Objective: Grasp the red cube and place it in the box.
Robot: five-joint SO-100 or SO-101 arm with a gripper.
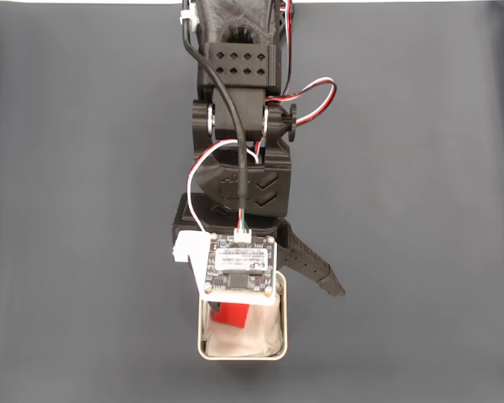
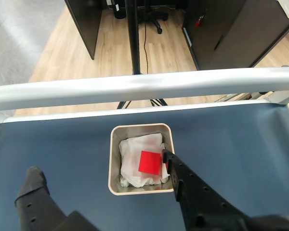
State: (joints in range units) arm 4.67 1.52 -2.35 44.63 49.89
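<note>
The red cube (image 1: 233,315) lies inside the box (image 1: 240,357) on its white lining, partly hidden under the wrist camera board in the fixed view. In the wrist view the red cube (image 2: 150,162) rests flat near the right wall of the box (image 2: 140,127). My gripper (image 2: 99,163) is open wide. One of its fingers (image 2: 169,162) reaches over the box rim right beside the cube, and the other finger (image 2: 32,179) hangs over the mat well to the left. In the fixed view the gripper (image 1: 275,300) hovers over the box with one finger (image 1: 315,270) splayed out to the right.
The box stands on a dark blue-grey mat (image 1: 84,252) near the table's edge. In the wrist view a silver rail (image 2: 144,86) runs along that edge, with wooden floor, a black stand pole (image 2: 132,33) and dark furniture beyond.
</note>
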